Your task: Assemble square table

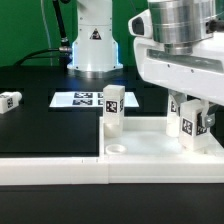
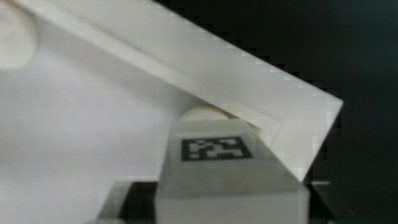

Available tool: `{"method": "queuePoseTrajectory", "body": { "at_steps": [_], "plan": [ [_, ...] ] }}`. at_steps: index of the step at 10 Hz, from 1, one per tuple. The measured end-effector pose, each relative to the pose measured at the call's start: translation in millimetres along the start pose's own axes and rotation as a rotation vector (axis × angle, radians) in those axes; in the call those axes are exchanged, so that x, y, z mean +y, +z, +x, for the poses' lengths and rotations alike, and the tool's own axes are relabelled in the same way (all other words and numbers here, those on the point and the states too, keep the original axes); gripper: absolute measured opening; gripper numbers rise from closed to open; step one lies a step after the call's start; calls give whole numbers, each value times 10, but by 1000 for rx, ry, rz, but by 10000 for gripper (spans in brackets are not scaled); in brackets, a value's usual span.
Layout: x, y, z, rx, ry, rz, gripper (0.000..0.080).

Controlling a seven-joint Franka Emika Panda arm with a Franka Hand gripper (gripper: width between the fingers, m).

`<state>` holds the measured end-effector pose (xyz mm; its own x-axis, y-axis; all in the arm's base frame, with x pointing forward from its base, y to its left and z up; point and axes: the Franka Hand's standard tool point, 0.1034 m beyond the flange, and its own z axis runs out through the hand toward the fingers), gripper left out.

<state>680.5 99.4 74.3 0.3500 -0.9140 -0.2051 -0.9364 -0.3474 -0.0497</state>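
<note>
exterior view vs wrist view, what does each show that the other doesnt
Exterior only: the marker board, a loose leg lying on the black table, an upright leg at the slab's edge. Wrist only: the slab's corner rim from above, right by the held leg. Both: the gripper shut on the held leg, and the slab.

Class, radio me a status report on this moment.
Claw shut on leg at tabletop corner. Second leg upright on tabletop. Third leg lies apart. Nothing blocking.
</note>
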Motion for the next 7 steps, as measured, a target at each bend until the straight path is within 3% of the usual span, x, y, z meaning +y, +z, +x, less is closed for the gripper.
{"method": "queuePoseTrajectory", "body": {
  "at_steps": [3, 5, 7],
  "plan": [
    [32, 13, -7, -75, 356, 104, 291],
    [24, 17, -28, -76, 359, 102, 291],
    [8, 13, -104, -49, 205, 87, 515]
  ]
}}
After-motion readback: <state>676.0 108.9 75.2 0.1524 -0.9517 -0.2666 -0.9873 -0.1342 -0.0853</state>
